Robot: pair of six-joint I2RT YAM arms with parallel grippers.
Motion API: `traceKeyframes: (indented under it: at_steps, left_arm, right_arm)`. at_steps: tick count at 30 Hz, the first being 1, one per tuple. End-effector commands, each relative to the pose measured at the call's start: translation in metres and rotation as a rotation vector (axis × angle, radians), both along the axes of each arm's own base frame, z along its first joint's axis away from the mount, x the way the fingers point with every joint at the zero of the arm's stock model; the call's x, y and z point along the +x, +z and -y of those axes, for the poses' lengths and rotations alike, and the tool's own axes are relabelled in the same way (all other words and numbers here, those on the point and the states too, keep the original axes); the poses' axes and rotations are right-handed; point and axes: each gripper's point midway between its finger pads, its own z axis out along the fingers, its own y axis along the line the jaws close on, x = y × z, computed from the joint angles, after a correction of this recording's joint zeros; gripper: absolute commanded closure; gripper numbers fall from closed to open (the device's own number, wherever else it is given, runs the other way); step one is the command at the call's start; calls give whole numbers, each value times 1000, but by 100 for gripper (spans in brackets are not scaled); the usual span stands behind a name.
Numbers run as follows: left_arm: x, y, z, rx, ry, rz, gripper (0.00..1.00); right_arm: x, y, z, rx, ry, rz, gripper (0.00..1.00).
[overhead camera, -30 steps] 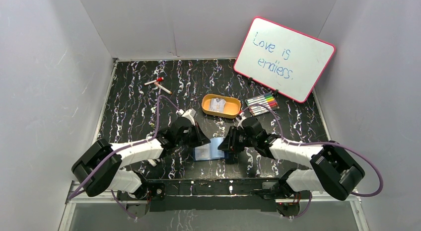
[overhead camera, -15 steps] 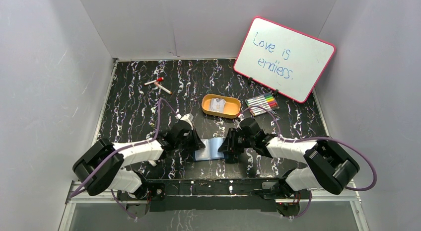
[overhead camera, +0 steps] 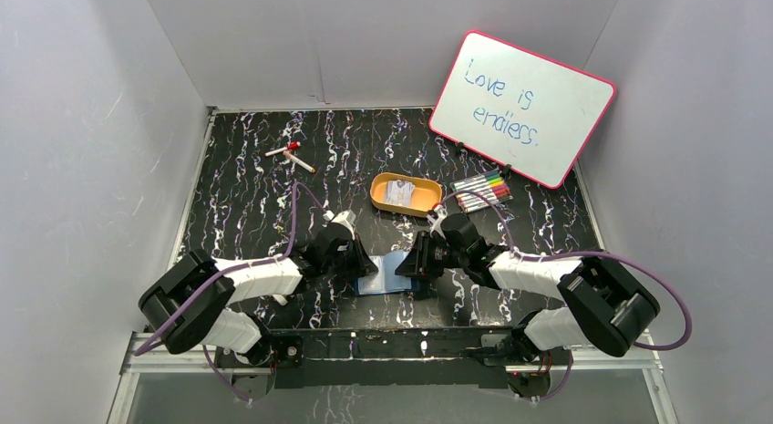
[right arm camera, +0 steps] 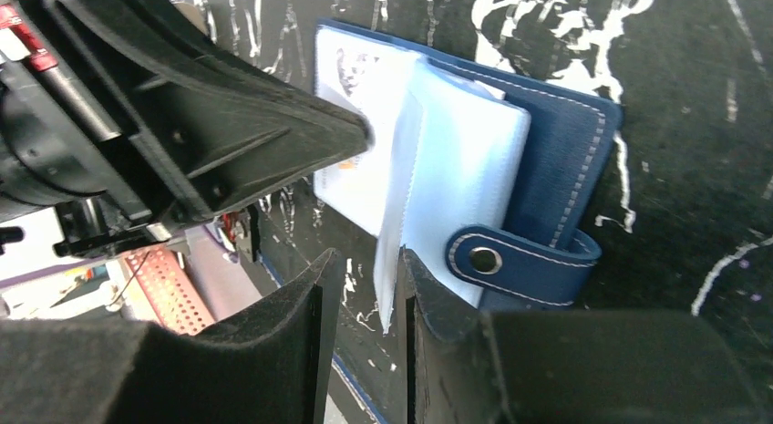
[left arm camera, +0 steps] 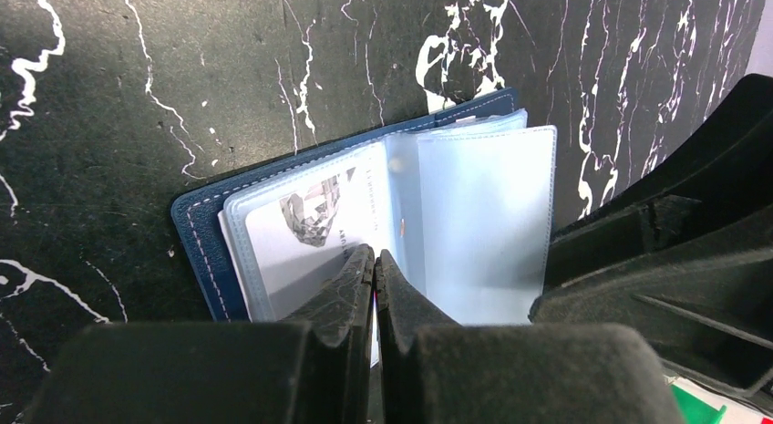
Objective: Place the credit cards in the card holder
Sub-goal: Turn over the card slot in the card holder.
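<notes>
The navy card holder (overhead camera: 390, 273) lies open on the black marbled table between my two grippers. In the left wrist view a pale credit card (left arm camera: 305, 237) with a dark print sits inside its left clear sleeve. My left gripper (left arm camera: 375, 256) is shut, its tips resting on that sleeve near the fold. My right gripper (right arm camera: 369, 260) is open; one clear sleeve (right arm camera: 398, 205) stands upright between its fingers, touching only the right finger. The snap tab (right arm camera: 515, 260) lies beside that finger. More pale credit cards (overhead camera: 398, 193) lie in the orange tray (overhead camera: 427, 205).
A pink-framed whiteboard (overhead camera: 521, 108) leans at the back right, with a row of coloured markers (overhead camera: 481, 189) in front of it. Two loose markers (overhead camera: 290, 155) lie at the back left. White walls enclose the table on three sides.
Both grippers have edged closer over the card holder. The right jaws have narrowed a little around the raised sleeve. The left gripper has stayed shut.
</notes>
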Motion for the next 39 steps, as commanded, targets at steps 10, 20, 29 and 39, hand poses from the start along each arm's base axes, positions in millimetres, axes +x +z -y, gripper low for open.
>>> traceKeyframes:
  at_steps: [10,20,29,39]
  left_arm:
    - [-7,-9,-3,11,-9,-22,100]
    - [-7,-5,-4,8,0,-17,100]
    - [-3,9,-12,10,38,21,100]
    - [4,28,-20,-5,93,69,71]
  right_arm:
    - [13,46,-38,177,79,88,65]
    - [14,34,-48,122,98,67,73]
    - [15,22,-55,87,105,39,83]
    - [16,20,-62,62,122,42,100]
